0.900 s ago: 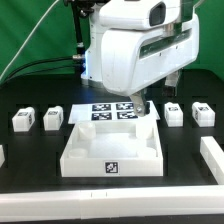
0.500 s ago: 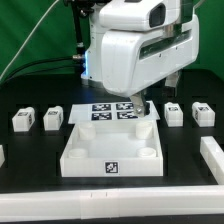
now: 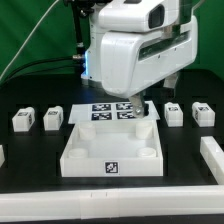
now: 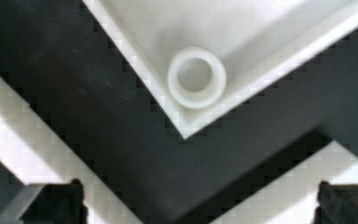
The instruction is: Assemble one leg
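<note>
Hanging near the tray's point(image 3: 85, 165) front-right corner, mid-frame, the gripper point(image 3: 143, 104) spreads its fingers point(image 4: 48, 200) wide, holding nothing. Two legs point(image 3: 53, 118) sit mid-left, two mid-right.

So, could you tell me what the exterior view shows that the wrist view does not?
Only the exterior view shows the legs, two on each side of the tray, the marker board beyond it and the white arm. Both views show a round ring at the tray's corner and the fingers, spread with nothing between them. Both show the white tray and the black table.
</note>
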`<state>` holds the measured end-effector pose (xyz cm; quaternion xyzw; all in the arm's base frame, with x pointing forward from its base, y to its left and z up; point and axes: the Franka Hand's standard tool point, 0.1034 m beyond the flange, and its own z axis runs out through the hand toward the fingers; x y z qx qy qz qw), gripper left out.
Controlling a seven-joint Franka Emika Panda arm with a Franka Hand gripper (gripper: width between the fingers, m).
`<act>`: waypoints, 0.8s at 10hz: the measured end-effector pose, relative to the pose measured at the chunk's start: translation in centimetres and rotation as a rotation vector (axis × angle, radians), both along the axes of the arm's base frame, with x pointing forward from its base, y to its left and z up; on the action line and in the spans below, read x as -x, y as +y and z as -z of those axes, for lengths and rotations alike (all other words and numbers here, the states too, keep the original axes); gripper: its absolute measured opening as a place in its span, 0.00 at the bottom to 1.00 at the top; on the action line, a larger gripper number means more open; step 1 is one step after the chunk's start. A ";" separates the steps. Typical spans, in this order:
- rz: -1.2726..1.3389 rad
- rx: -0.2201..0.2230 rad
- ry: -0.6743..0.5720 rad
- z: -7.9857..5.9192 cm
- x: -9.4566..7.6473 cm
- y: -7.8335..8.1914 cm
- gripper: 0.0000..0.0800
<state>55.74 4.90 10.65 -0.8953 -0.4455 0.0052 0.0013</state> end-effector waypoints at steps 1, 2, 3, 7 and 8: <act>-0.030 0.001 0.005 0.6 1.5 -0.5 0.81; -0.088 0.001 0.012 1.1 3.1 -1.0 0.81; -0.172 -0.001 0.019 1.6 4.6 -1.8 0.81; -0.246 -0.004 0.052 2.3 6.7 -3.1 0.81; -0.246 -0.004 0.053 2.3 6.8 -3.1 0.81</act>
